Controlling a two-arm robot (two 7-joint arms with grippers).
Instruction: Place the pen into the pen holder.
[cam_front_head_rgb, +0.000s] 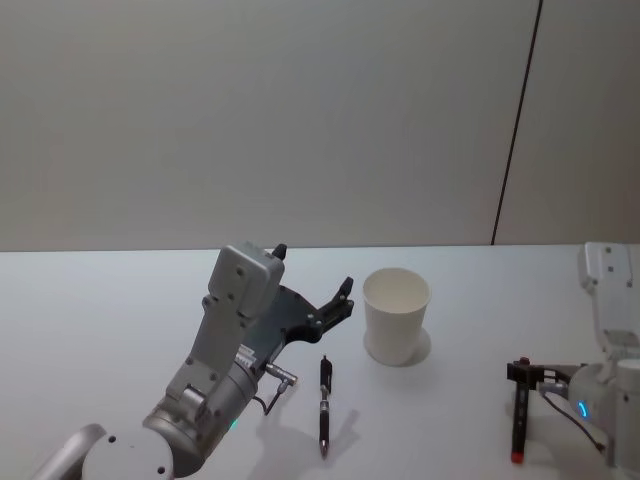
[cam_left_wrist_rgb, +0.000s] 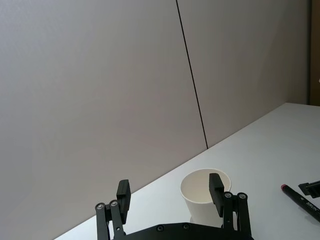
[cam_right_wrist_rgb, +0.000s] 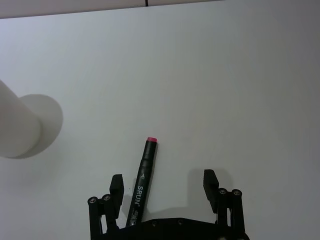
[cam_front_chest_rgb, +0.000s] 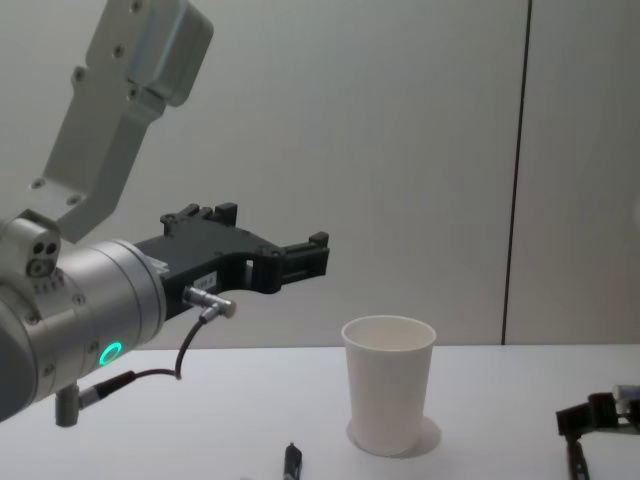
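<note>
Pen (cam_front_head_rgb: 323, 405) lies near table's (cam_front_head_rgb: 100, 330) front edge, before cup (cam_front_head_rgb: 396, 315). Your left gripper (cam_left_wrist_rgb: 169, 186) hovers spread, empty; right gripper (cam_right_wrist_rgb: 163, 177), right edge, spread astride marker (cam_right_wrist_rgb: 145, 172).

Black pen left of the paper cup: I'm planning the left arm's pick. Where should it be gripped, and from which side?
I'd take the black pen at mid-barrel, coming straight down from above. It lies flat on the table, its length running away from the robot, so the open left tool should close across it, side to side.

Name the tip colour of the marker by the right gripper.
Pinkish-red marker tip; clearest in the right wrist view.
</note>
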